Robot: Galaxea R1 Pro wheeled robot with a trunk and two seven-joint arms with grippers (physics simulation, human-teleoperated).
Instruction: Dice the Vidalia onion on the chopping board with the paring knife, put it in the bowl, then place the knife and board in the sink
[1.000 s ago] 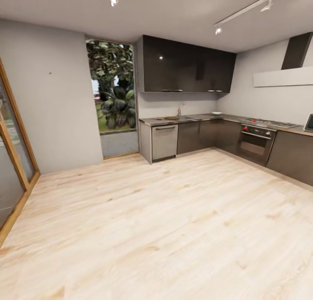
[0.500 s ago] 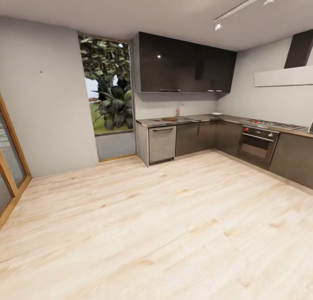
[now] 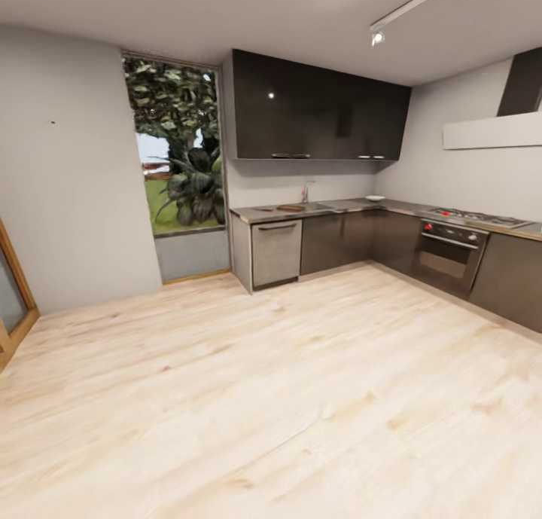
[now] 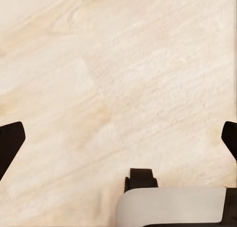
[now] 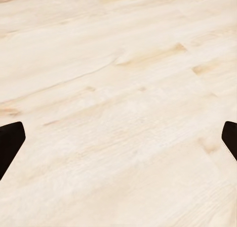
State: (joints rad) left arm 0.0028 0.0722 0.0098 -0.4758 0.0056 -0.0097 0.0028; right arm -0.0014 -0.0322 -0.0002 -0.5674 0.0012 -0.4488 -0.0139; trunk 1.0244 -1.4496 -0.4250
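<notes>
Left hand (image 4: 118, 138) open, right hand (image 5: 118, 138) open, chopping board (image 3: 290, 208) flat on distant countertop (image 3: 339, 205), long axis unclear

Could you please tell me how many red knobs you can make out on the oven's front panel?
1: at the panel's left end on the oven; others may be too small to see.

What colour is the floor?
Pale, light wood planks with darker grain; the floor shows best in the head view.
</notes>
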